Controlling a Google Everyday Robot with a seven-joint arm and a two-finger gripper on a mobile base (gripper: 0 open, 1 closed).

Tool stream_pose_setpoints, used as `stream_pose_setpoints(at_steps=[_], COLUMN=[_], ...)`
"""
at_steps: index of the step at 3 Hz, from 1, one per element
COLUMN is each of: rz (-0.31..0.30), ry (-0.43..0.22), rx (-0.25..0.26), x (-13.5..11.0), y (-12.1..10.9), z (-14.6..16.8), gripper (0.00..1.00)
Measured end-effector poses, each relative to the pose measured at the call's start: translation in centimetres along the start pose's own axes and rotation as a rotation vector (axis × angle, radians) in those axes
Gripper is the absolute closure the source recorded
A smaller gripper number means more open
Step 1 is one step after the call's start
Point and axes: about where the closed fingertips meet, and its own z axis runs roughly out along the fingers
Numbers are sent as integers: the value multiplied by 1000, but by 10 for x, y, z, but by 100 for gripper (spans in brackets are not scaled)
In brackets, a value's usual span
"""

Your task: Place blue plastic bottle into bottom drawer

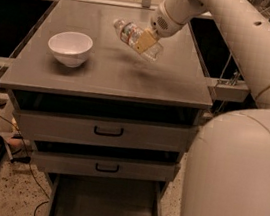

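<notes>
The blue plastic bottle (131, 32) is gripped across its body by the pincer (146, 42), which is closed on it. The bottle is held tilted, cap toward the white bowl (69, 47), and appears lifted clear of the surface (129, 81). The bottom drawer (105, 206) is seen pulled out beneath the two handled drawers (108, 131). The bottle is best carried out past the front edge before being lowered, and released only when low over the drawer floor
</notes>
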Motion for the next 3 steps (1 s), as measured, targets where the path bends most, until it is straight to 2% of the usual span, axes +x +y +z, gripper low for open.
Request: stream_pose_setpoints(at_steps=[1,2,3], rz=[29,53,69], ry=[-46,-72,-15], rx=[70,75,35], x=[22,61,91], y=[10,38,52], z=[-35,-44,-20], gripper=[100,100,100])
